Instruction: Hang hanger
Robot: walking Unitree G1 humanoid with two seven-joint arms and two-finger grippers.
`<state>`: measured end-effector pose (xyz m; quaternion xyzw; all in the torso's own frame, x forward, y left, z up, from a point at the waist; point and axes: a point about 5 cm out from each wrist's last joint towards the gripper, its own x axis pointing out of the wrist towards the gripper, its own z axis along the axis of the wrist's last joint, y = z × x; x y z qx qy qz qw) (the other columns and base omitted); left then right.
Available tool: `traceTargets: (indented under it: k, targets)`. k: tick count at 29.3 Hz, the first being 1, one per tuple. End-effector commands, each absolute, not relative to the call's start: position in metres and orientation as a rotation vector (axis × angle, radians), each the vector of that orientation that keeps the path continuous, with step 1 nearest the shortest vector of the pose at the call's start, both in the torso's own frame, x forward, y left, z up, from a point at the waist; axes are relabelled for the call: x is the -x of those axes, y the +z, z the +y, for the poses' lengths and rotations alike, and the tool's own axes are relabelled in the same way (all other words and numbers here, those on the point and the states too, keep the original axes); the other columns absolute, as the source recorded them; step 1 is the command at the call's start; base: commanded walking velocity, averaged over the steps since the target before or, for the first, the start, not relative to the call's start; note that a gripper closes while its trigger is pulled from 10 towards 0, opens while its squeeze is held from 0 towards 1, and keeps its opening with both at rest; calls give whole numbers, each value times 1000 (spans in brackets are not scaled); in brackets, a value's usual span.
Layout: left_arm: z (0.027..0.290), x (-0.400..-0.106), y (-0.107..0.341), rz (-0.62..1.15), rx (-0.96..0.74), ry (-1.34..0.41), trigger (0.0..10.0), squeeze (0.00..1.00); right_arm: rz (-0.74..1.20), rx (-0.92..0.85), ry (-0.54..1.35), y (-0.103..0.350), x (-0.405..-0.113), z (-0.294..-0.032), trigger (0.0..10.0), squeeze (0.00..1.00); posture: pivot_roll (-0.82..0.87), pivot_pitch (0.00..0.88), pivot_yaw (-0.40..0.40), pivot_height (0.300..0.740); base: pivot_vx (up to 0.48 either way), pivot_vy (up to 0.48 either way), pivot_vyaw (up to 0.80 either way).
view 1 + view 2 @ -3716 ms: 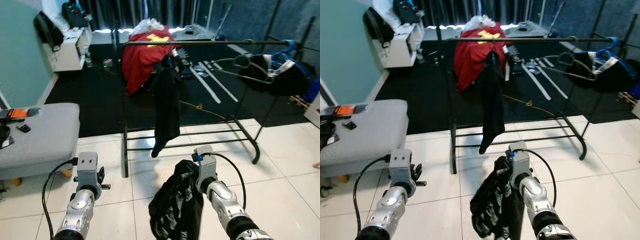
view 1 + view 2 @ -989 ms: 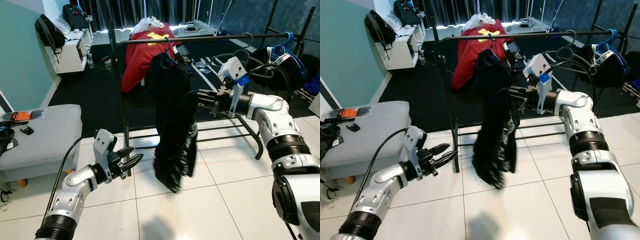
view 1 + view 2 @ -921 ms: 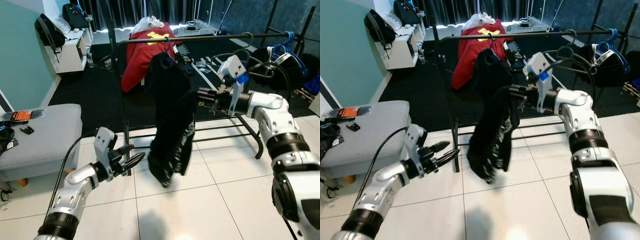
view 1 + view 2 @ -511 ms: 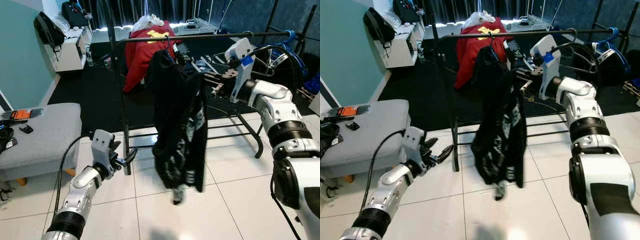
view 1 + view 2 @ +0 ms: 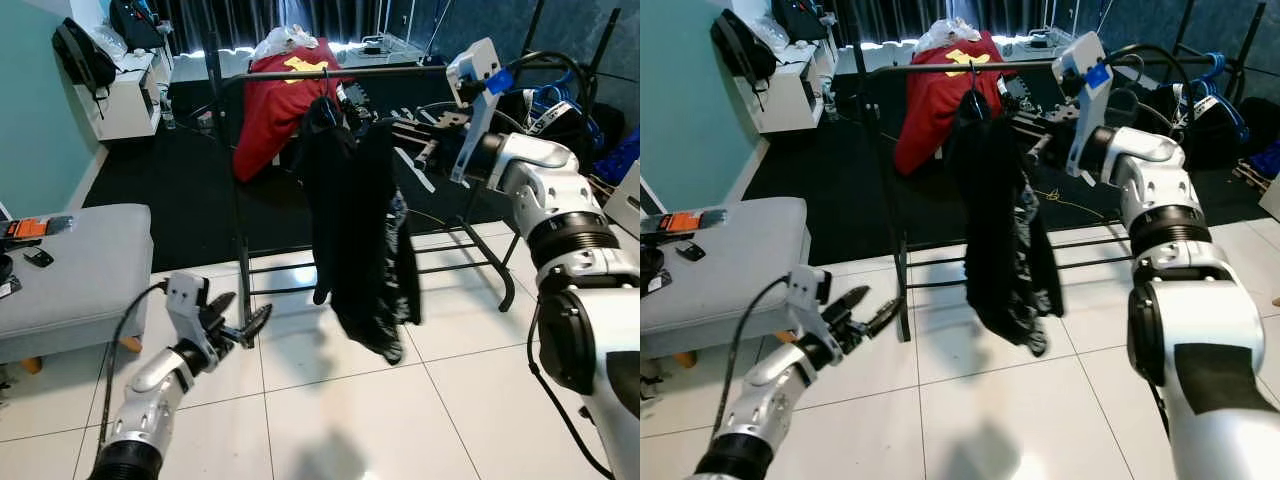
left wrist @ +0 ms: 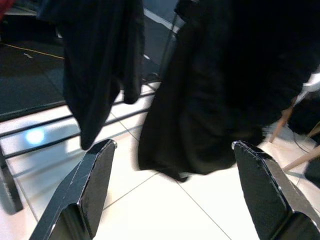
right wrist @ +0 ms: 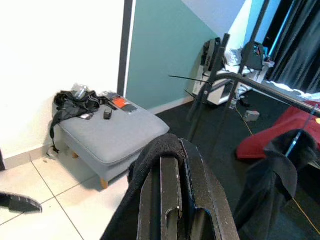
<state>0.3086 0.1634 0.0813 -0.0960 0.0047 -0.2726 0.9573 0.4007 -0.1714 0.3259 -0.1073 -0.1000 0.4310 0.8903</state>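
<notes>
A black clothes rail (image 5: 400,72) crosses in front of me at head height. One black garment (image 5: 318,160) hangs from it by a hanger hook, next to a red shirt (image 5: 270,100). My right gripper (image 5: 395,128) is raised just below the rail, shut on the cloth of a second black garment (image 5: 375,250) that dangles to knee height. In the right wrist view black cloth (image 7: 150,150) drapes over the shut fingers (image 7: 172,200). My left gripper (image 5: 240,325) is low near the rack's left post, open and holding nothing; its fingers (image 6: 95,180) stand wide apart.
A grey ottoman (image 5: 70,260) with small items stands at the left. The rack's base bars (image 5: 290,270) lie on white tiles. More hangers and dark clothes (image 5: 555,95) hang at the right. A white shelf (image 5: 125,95) stands at the back left.
My right gripper has risen closer to the rail with the black garment, which has swung and now hangs higher. My left arm has shifted and risen a little. The camera has shifted slightly.
</notes>
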Motion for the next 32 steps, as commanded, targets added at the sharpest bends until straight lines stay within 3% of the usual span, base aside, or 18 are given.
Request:
traceTargets:
  k: [1,7,8,9,10,24,32]
  targets:
    - [158,-308,75,26,189,-548,10000,1000,-254,201,903,338,-401,-163,10000,0,-73,82,-25,740,0,0,0]
    - [149,-311,72,18,122,-528,10000,1000,-242,192,903,337,-403,-157,10000,0,-71,86,-36,740,0,0,0]
    - [148,-312,72,9,114,-513,10000,161,-234,195,897,336,-403,-156,10000,0,-75,89,-41,740,0,0,0]
    - [148,-312,72,9,114,-513,10000,161,-234,195,897,336,-403,-156,10000,0,-75,89,-41,740,0,0,0]
    - [146,-314,74,-1,114,-505,10000,0,-228,194,890,335,-404,-153,10000,0,-76,89,-45,740,0,0,0]
    - [118,-320,93,-65,411,-665,10000,0,-276,167,831,345,-408,-139,10000,0,-89,81,-53,740,0,0,0]
    - [109,-314,88,-5,487,-771,10000,0,-285,165,833,348,-408,-140,10000,0,-93,72,-55,740,0,0,0]
